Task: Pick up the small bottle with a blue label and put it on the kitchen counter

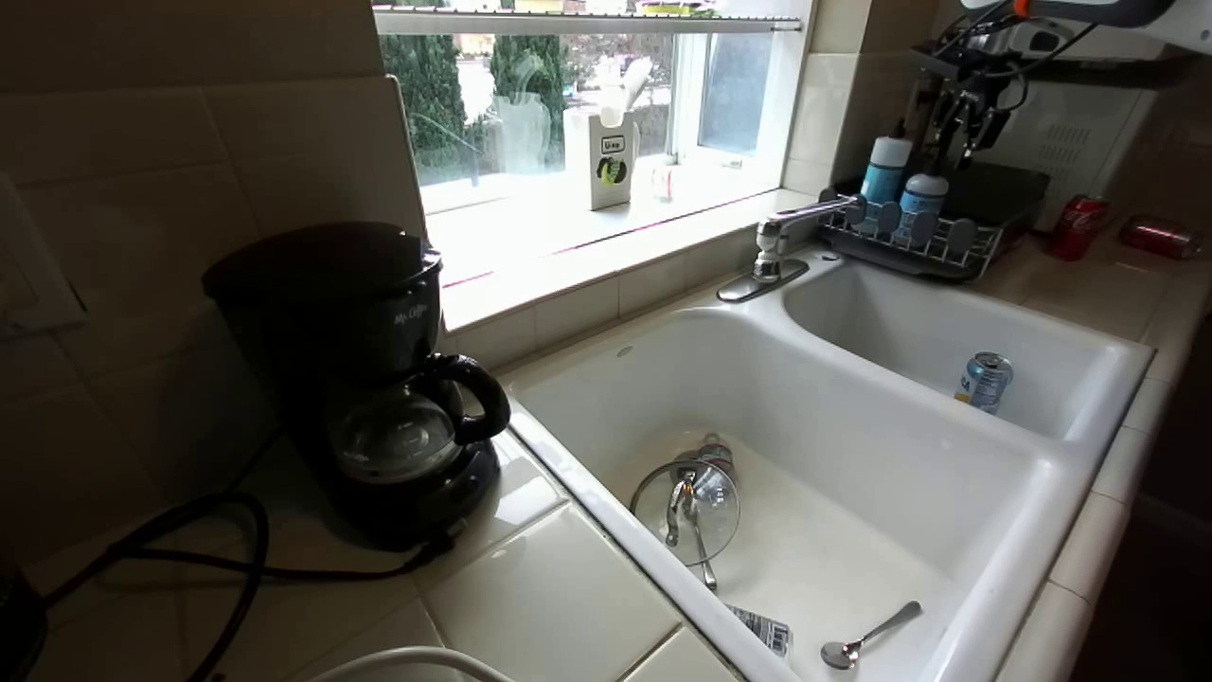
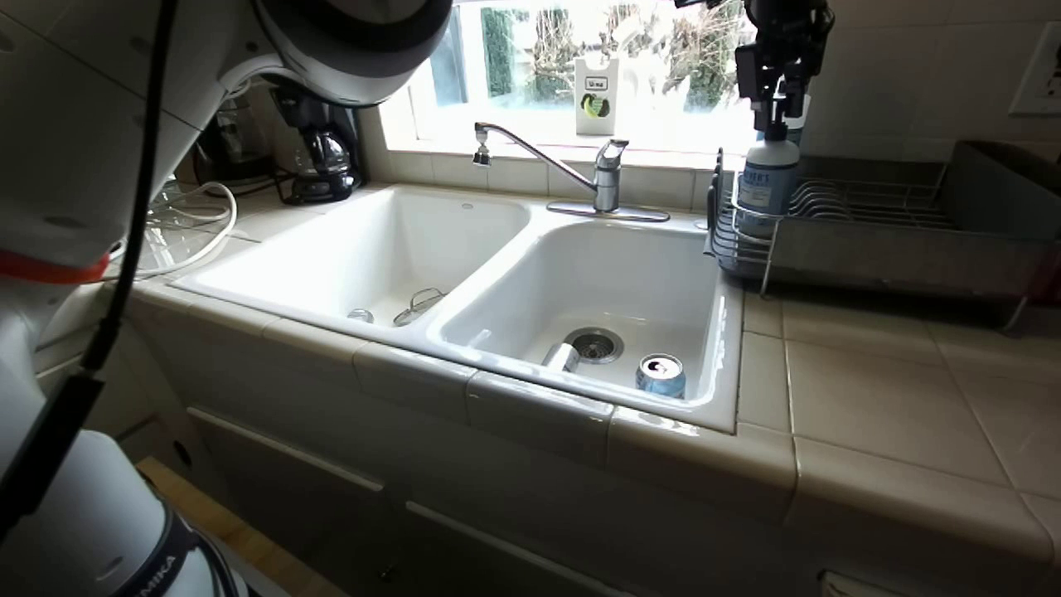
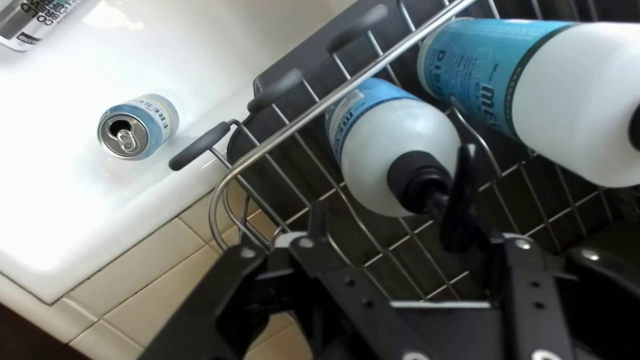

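Note:
The small bottle with a blue label [image 3: 400, 132] stands in the dish rack, with a rounded whitish top and a black pump. It shows in both exterior views [image 1: 923, 196] [image 2: 767, 184]. My gripper [image 3: 406, 232] is open above it, fingers wide apart in the wrist view. The pump nozzle reaches between the fingers, closer to the right one; I cannot tell if they touch. The gripper also shows above the bottle in both exterior views [image 1: 971, 133] [image 2: 775, 104]. The pale tiled kitchen counter [image 2: 879, 365] surrounds the sink and also shows in the wrist view [image 3: 145, 270].
A larger similar bottle [image 3: 560, 95] stands close beside the small one. The wire dish rack [image 2: 895, 240] has a rail and prongs around them. The white double sink [image 2: 497, 274] holds a bluish can [image 3: 137, 125]. The faucet [image 1: 772, 251] and red cans [image 1: 1078, 227] are near the rack.

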{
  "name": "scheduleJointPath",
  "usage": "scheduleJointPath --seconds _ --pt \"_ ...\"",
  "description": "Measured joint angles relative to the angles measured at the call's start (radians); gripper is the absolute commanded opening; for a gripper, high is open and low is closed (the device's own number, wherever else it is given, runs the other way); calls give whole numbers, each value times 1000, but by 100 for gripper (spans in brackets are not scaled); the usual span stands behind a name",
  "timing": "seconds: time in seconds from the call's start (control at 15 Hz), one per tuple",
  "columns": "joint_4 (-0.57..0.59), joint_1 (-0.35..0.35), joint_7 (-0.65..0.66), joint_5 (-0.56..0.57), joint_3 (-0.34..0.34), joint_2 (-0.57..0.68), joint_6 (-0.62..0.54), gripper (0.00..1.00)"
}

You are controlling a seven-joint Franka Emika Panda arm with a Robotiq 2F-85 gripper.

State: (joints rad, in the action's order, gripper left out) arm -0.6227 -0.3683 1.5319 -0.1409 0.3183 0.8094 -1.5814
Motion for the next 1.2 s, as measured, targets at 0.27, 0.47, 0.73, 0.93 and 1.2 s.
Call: scheduleJointPath --seconds 0.27,0.47,0.73,0.93,1.2 --pt "8 -13 -53 -16 -27 0 -5 78" --pt "10 -23 -82 -27 -46 1 -5 69" --pt "12 -36 -105 -34 -63 8 -5 61" --pt "19 -42 -113 -34 -70 20 -6 61" --pt "27 -45 -124 -34 -75 24 -9 35"
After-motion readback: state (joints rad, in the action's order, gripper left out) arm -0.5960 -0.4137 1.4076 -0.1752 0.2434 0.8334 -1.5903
